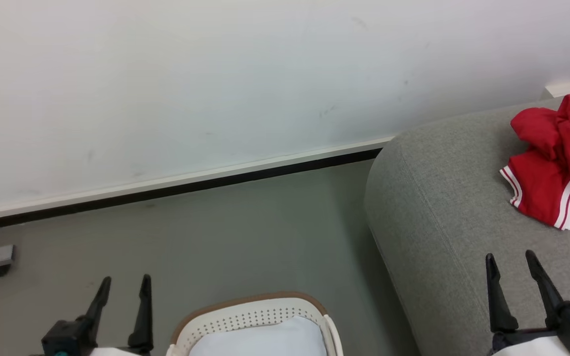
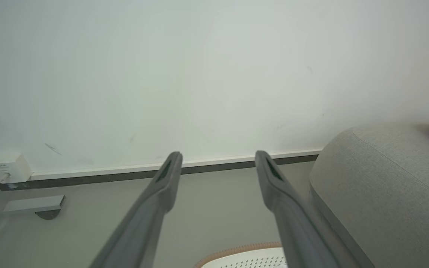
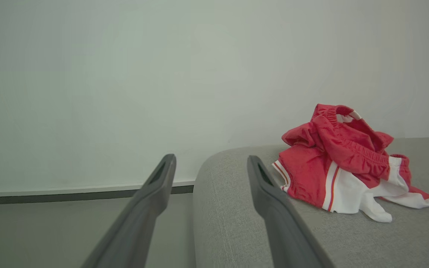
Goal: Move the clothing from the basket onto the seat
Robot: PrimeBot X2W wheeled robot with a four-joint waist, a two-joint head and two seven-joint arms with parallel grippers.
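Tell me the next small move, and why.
Probably draw both grippers back and down: the basket's visible part holds a white pad, no red; the clothing lies on the seat, and the left gripper and right gripper are open, empty.

Before me, the clothing [image 1: 552, 168] lies on the seat [image 1: 438, 222]; the basket [image 1: 250, 316] stands left of it on the floor [image 1: 240, 222], wall [image 1: 215, 74] behind.

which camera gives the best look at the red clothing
The right wrist view: the whole red clothing pile lies uncut on the grey sofa. The head view crops it at the right edge; the left wrist view catches just a sliver.
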